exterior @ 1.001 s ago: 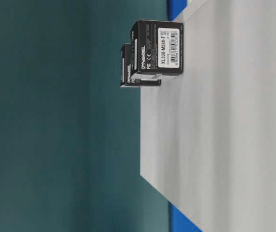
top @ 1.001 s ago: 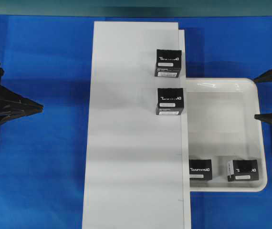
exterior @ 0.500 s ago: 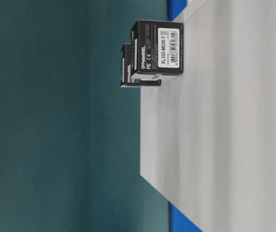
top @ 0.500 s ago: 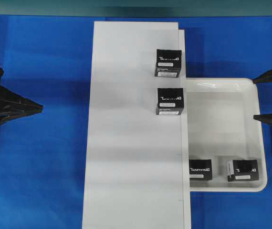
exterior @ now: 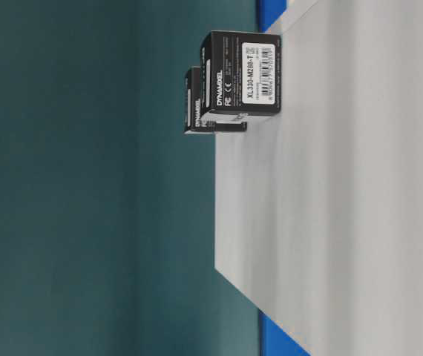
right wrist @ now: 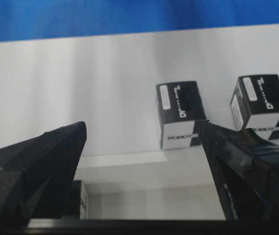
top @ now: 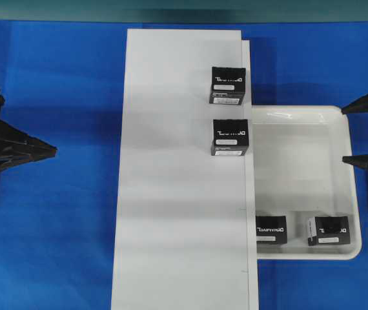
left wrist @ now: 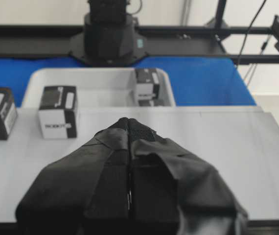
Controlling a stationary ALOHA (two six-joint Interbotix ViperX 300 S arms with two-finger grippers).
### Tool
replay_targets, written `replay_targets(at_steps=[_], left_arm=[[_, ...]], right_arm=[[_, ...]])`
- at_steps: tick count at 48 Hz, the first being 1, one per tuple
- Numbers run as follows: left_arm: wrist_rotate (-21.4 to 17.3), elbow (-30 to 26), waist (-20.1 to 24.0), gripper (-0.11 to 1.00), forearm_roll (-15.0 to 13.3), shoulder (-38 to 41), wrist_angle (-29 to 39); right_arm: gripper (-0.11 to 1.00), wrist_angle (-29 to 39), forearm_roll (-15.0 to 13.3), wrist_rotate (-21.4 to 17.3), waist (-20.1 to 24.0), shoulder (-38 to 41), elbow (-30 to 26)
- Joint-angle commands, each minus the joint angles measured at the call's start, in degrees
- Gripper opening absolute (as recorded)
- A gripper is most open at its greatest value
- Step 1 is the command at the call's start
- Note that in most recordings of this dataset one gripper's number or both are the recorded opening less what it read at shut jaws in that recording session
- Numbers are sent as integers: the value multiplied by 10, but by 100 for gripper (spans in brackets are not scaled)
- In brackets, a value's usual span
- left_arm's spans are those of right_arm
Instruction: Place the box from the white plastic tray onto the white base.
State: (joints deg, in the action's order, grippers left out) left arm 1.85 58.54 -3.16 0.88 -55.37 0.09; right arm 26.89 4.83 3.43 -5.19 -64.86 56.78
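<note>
Right gripper (top: 355,132): fingers spread wide, empty, waiting beside the white plastic tray (top: 342,187);
Left gripper (top: 53,150): clenched, idle;
Boxes: two in tray (top: 271,229), two on the white base (top: 177,213).

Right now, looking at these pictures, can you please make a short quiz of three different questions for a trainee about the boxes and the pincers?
1. How many boxes rest on the white board?
2. True or false: the left pincer is open.
3. The right pincer is: A) shut on a box, B) open and empty, C) out of view.

Key: 1. Two, the far box and the near box; two more lie in the tray. 2. False. 3. B.
</note>
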Motion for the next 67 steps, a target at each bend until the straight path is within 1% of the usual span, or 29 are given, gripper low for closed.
replay_targets(at_steps=[1, 18, 25, 37, 46, 48, 57, 63, 67], left_arm=[[0, -16, -1, -7, 1, 2, -4], [0, -17, -4, -7, 1, -2, -5], [-5, -15, -4, -7, 1, -1, -5], [-5, -13, 6, -7, 1, -2, -3], [0, -9, 3, -7, 1, -11, -3], [0, -9, 2, -7, 1, -12, -2], [0, -10, 0, -7, 1, -13, -3], [1, -9, -9, -7, 1, -11, -3], [0, -9, -13, -7, 1, -10, -3]], right_arm=[[97, -4, 2, 1, 1, 1, -4], [97, 0, 2, -1, 1, -25, 5], [97, -10, 2, -1, 1, -36, 13], [97, -11, 2, -2, 1, -42, 24], [97, -18, 2, -32, 0, -41, 38], [97, -19, 2, -33, 0, -41, 40], [97, -34, 0, -19, 6, -36, 45], [97, -47, 0, -5, 19, -32, 46], [97, -58, 1, -7, 33, -30, 47]])
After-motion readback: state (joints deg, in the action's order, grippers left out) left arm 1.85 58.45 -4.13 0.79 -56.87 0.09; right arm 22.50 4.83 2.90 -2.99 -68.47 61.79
